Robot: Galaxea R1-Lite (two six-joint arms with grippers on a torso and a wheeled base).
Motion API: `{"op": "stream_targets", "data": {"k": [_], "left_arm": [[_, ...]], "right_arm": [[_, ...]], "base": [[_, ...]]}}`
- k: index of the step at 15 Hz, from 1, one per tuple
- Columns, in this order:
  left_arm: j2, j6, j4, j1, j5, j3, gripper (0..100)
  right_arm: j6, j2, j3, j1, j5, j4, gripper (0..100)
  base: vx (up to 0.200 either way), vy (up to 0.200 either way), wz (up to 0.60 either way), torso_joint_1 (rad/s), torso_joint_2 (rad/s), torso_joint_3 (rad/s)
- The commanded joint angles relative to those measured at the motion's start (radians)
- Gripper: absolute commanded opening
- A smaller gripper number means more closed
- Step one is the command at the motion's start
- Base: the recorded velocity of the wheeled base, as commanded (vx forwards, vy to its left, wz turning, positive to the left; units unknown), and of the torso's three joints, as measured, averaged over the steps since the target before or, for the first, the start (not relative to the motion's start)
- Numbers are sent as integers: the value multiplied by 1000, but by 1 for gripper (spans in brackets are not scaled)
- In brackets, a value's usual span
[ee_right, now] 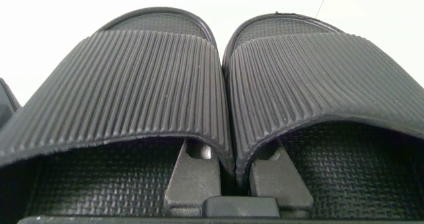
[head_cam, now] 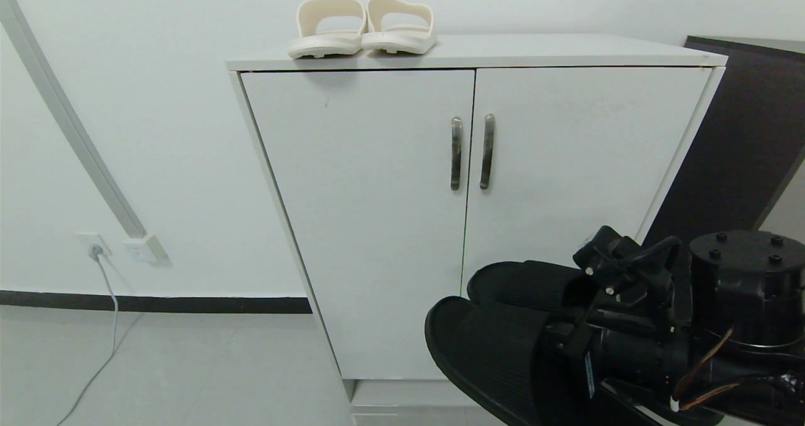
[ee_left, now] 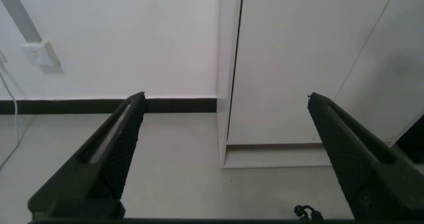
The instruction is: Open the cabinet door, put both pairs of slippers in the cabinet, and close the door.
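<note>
Closest, low on the right: right claw (ee_right: 233, 177) pinching the pair of black slippers (head_cam: 497, 325) together, toes toward the cabinet (head_cam: 365, 224). Left claw (ee_left: 225, 101) spread wide, holding nothing. Farther off, both white cabinet doors shut. Up on top, cream slippers (head_cam: 363, 26) side by side.

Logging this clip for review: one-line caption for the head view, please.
Right hand holds black slippers before the closed cabinet; cream slippers sit on top.

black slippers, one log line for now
right gripper: shut on black ribbed slippers | white two-door cabinet: doors shut | cream slippers: on cabinet top | left gripper: open
</note>
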Motion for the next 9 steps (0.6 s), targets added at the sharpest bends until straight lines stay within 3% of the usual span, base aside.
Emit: {"op": "stream_targets", "data": {"k": [1, 3, 6, 9], "left_arm": [[22, -7, -4, -30, -3, -31, 100], [128, -120, -1, -52, -48, -201, 100], [337, -123, -47, -55, -145, -252, 100], [528, -123, -217, -55, -267, -253, 100]], "right_arm": [[0, 3, 9, 1, 0, -5, 0], [-2, 3, 12, 1, -1, -7, 0], [-2, 3, 12, 1, 2, -9, 0], [-2, 3, 13, 4, 2, -7, 0]], "base": [[0, 0, 0, 0, 0, 0], [0, 0, 0, 0, 0, 0], [0, 0, 0, 0, 0, 0], [0, 0, 0, 0, 0, 0]]}}
